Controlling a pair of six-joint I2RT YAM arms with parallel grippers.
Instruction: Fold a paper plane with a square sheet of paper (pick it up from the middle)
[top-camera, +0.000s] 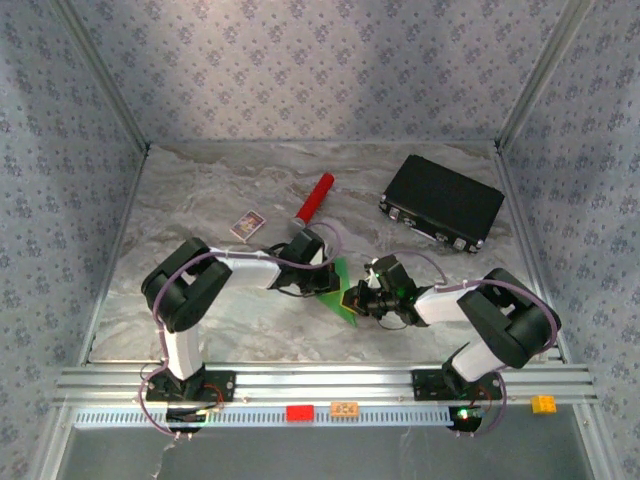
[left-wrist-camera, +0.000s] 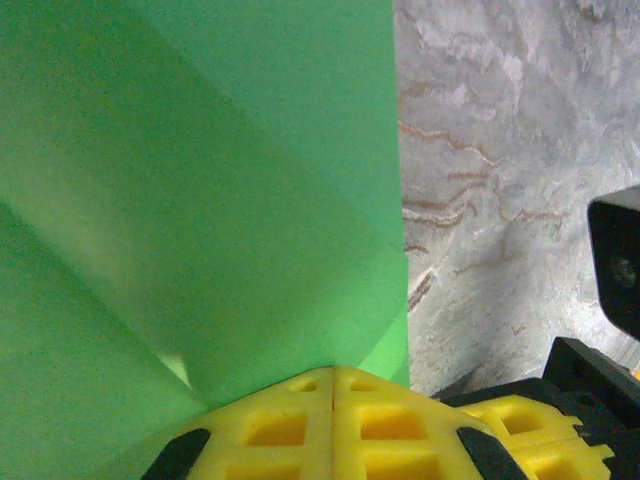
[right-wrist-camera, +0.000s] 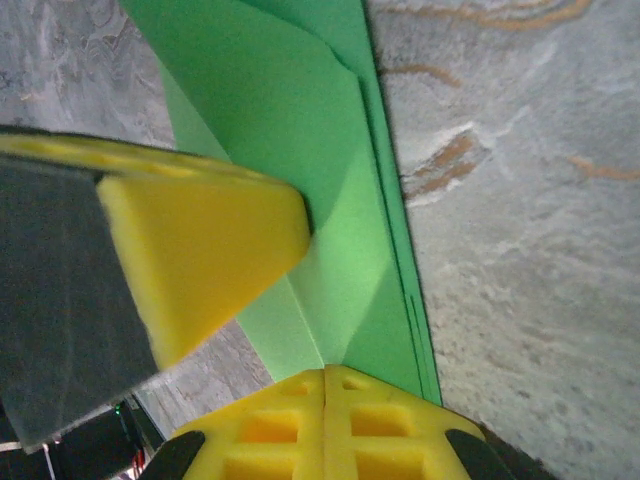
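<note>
Now, green sheet of paper (top-camera: 338, 280): it sits mid-bench between your two arms, already partly folded. The left wrist view (left-wrist-camera: 200, 200) shows overlapping flaps with a diagonal crease. The right wrist view (right-wrist-camera: 300, 120) shows stacked layers along one long straight edge. It seems to lie flat or nearly flat on the bench (top-camera: 200, 190).
Left claw (top-camera: 330, 278): the yellow tips are pressed together with no gap (left-wrist-camera: 333, 385), right at the paper. You cannot tell whether they nip a layer or only bear down on the top flap.
Right claw (top-camera: 358, 300): it is likewise pressed together (right-wrist-camera: 325, 395), and the layered edge runs in beneath its tips. Whether a layer is caught between them is not visible.
Meeting point: the two claws face each other across the sheet, and the left one's finger (right-wrist-camera: 200, 250) rests on the green face just beside the right one's tips.
Reason for the pose: one closed tip probably pins the folded layers so they cannot spring open, while the other has a firm edge to work against.
Step in hand: likely setting a crease, since the paper has flaps but is not yet a slim dart.
Next move: it calls for light downward pressure and a slide along the fold without dragging the sheet.
Risk: the thin paper may skid on the smooth marbled bench or crumple if the tips push toward each other.
Bystanders: the red cylinder (top-camera: 314, 200) and printed card (top-camera: 246, 225) lie close by your left arm; the black case (top-camera: 442, 200) lies well apart at the far side, out of your way.
</note>
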